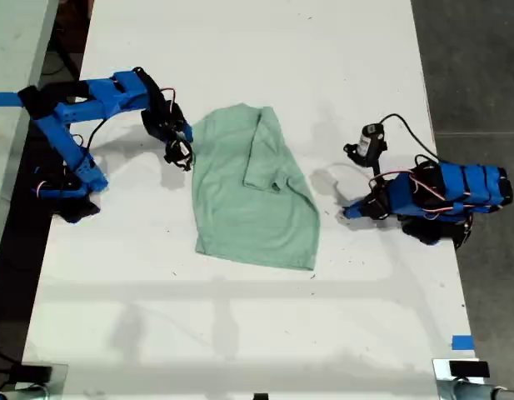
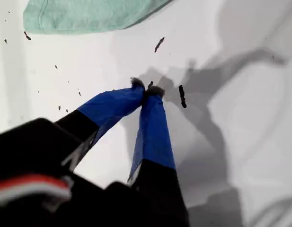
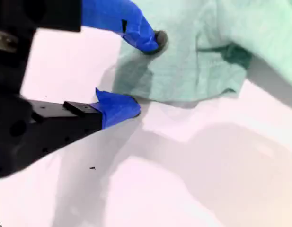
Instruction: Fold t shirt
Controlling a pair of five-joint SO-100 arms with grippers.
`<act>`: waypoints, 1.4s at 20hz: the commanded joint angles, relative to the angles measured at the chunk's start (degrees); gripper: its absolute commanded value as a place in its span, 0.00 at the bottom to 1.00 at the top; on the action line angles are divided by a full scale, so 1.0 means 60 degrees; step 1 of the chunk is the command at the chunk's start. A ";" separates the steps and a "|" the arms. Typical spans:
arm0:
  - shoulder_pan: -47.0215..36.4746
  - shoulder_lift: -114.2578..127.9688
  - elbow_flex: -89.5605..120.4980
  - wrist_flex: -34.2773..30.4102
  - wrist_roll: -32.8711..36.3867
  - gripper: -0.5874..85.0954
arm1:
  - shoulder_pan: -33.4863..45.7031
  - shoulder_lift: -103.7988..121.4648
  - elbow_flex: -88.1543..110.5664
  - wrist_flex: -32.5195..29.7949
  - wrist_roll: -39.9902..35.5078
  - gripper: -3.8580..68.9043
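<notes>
I count one t shirt (image 1: 252,190) lying on one white table (image 1: 240,333), two blue arms, my first gripper (image 2: 146,89) and my second gripper (image 3: 136,73), plus two strips of blue tape (image 1: 461,342) at the table's edges.

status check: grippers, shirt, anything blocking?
My first gripper shut, empty, on bare table off the shirt. My second gripper open at the t shirt edge, not gripping. Shirt part-folded, wrinkled. Nothing in the way.

A robotics lab: white table (image 1: 240,333), blue tape marker (image 1: 461,342), grey floor (image 1: 481,75).
</notes>
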 commanded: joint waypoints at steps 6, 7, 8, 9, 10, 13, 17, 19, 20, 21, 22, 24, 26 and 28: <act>-0.0088 -0.1406 -0.0483 -0.0015 -0.0776 0.00 | -0.0015 0.0117 0.0542 -0.0278 -0.0132 0.08; -0.0059 -0.1377 -0.0483 0.0044 -0.0850 0.00 | -0.0015 0.0117 0.0542 -0.0278 -0.0132 0.08; -0.0044 -0.1157 -0.0483 0.0220 -0.0981 0.00 | -0.0015 0.0117 0.0542 -0.0278 -0.0132 0.08; -0.0029 -0.0732 -0.0498 0.0498 -0.1113 0.00 | -0.0015 0.0117 0.0542 -0.0278 -0.0132 0.08; -0.0015 -0.0161 -0.0615 0.0864 -0.1245 0.00 | -0.0015 0.0117 0.0542 -0.0278 -0.0132 0.08; -0.0190 0.1772 -0.1538 0.1553 -0.0542 0.00 | -0.0015 0.0117 0.0542 -0.0278 -0.0132 0.08; 0.0352 0.2080 -0.4233 0.1772 0.0938 0.00 | -0.0015 0.0117 0.0542 -0.0278 -0.0132 0.08; 0.1011 0.1172 -0.5713 0.1875 0.1216 0.00 | -0.0015 0.0117 0.0542 -0.0278 -0.0132 0.08; 0.1392 0.0586 -0.6431 0.1904 0.1274 0.00 | -0.0015 0.0117 0.0542 -0.0278 -0.0132 0.08; 0.1802 -0.0073 -0.7178 0.1904 0.1333 0.00 | -0.0015 0.0117 0.0542 -0.0278 -0.0132 0.08; 0.2227 -0.0791 -0.7954 0.1890 0.1348 0.00 | -0.0015 0.0117 0.0542 -0.0278 -0.0132 0.08; 0.3120 -0.2197 -0.9360 0.1655 0.1377 0.00 | -0.0015 0.0117 0.0542 -0.0278 -0.0132 0.08; 0.3926 -0.3105 -0.9917 0.0967 0.1318 0.00 | -0.0015 0.0117 0.0542 -0.0278 -0.0132 0.08; 0.4556 -0.3545 -0.9917 0.0352 0.1084 0.00 | -0.0015 0.0117 0.0542 -0.0278 -0.0132 0.08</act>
